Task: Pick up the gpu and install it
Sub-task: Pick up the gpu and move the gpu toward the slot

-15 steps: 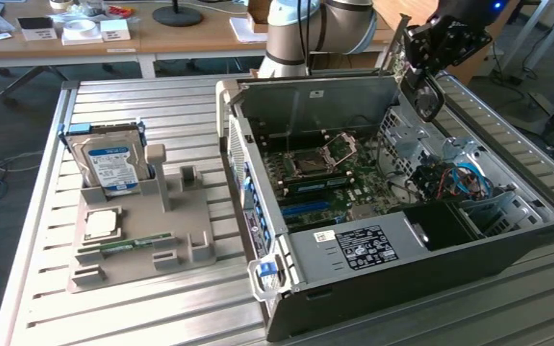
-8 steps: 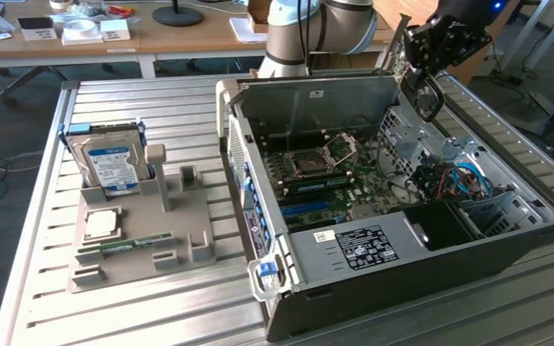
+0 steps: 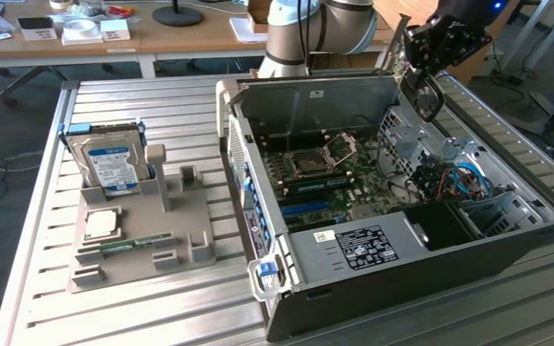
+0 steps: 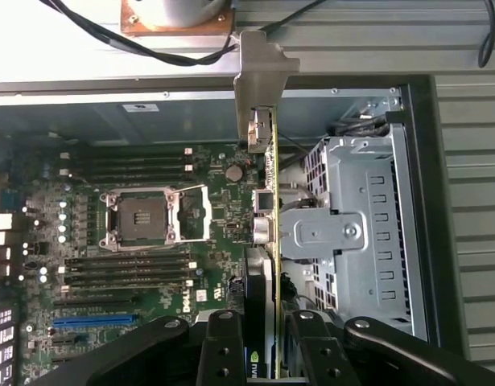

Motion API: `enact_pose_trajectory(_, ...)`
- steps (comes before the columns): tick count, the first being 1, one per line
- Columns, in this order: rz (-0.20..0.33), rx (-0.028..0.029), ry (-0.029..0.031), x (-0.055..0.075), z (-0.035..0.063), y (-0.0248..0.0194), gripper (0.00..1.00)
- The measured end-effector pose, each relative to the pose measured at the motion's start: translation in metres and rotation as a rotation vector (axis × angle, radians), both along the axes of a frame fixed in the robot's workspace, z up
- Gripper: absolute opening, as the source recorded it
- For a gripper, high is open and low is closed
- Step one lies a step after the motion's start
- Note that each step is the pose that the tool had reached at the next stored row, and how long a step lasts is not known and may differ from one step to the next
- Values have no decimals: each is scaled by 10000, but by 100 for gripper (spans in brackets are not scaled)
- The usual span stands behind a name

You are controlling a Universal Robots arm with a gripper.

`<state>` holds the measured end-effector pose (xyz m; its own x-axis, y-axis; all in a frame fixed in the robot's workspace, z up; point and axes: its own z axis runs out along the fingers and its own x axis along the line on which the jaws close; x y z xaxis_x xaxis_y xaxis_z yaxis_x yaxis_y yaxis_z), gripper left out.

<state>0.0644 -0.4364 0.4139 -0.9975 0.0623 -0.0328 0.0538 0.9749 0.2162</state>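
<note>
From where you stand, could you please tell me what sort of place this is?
Probably a robotics lab or workshop: an open computer case sits on a slatted metal table, a robot arm stands behind it, and a cluttered wooden desk lines the back.

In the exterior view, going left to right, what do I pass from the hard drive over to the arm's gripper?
Hard drive → CPU socket on the motherboard → gripper, shut on the gpu.
</note>
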Motion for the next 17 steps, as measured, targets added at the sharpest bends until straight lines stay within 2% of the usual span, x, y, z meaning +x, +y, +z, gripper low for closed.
enact_pose_trajectory(3,81,0,-1,0,0,0,27)
enact_pose_trajectory(4,86,-24,1,0,0,-1,27)
enact_pose_trajectory(6,99,-145,1,1,0,-6,27)
enact_pose_trajectory(9,130,-378,2,1,0,-18,27)
enact_pose_trajectory(11,164,-502,2,0,-1,-26,27)
enact_pose_trajectory(14,236,-639,1,0,-4,-33,27)
enact_pose_trajectory(15,260,-660,0,0,-5,-39,27)
enact_pose_trajectory(17,316,-668,-2,-4,-10,-47,27)
